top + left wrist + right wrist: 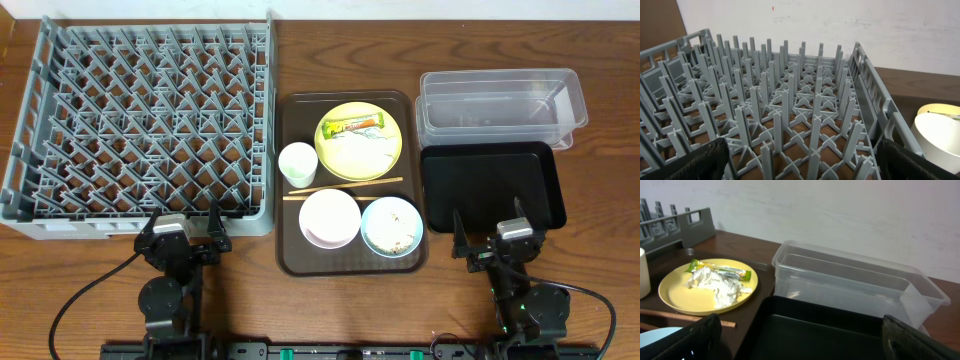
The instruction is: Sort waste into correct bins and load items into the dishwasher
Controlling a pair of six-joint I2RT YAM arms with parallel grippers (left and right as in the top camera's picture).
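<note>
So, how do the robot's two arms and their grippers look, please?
Both arms are black and built from rounded joint housings. The left gripper and the right gripper each have two black, tapering fingers and a small grey block on top. A thin black cable loops out from the left arm's base, and another curves beside the right.

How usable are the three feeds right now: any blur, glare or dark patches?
Overhead: even light, sharp, only soft shadows; faint sheen on the clear tub. Left wrist: dish rack crisp, own fingers dark and blurred at the bottom corners. Right wrist: plate and tissue clear, black tray nearly featureless.
</note>
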